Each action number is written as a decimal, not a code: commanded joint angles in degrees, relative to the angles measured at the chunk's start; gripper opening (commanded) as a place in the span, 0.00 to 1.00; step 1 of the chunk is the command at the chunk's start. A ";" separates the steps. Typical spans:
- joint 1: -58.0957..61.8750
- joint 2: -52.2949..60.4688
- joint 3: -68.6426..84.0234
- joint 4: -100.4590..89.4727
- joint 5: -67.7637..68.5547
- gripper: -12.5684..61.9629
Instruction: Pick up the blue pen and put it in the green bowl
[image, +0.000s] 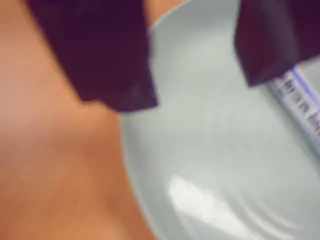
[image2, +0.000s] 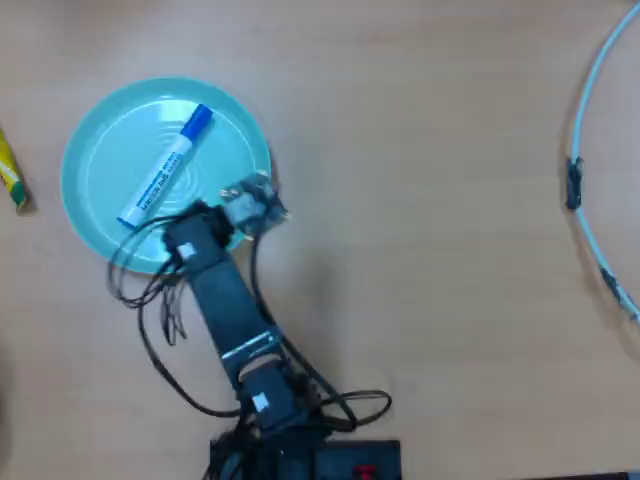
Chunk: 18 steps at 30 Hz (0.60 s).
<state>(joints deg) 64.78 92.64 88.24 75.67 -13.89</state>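
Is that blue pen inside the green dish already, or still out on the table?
Inside. In the overhead view the blue pen lies flat and slanted across the green bowl, wholly within its rim.

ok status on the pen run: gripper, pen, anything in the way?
Gripper open, empty, over the bowl's edge. Blue pen lying flat inside green bowl, diagonal across centre. Yellow-green object on the table left of bowl in overhead view, clear.

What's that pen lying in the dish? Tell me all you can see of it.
The pen is a short marker with a white barrel bearing blue print, a blue cap at one end and a small blue tip at the other. It lies flat and slantwise across the middle of the bowl, cap pointing up-right in the overhead view. Only the bowl touches it.
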 joint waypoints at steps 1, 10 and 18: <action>2.81 8.44 1.49 -0.62 1.67 0.28; 14.50 37.09 35.86 -18.72 9.05 0.08; 23.47 43.59 52.82 -27.86 13.18 0.08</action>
<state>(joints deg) 87.89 130.69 141.86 54.05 -3.60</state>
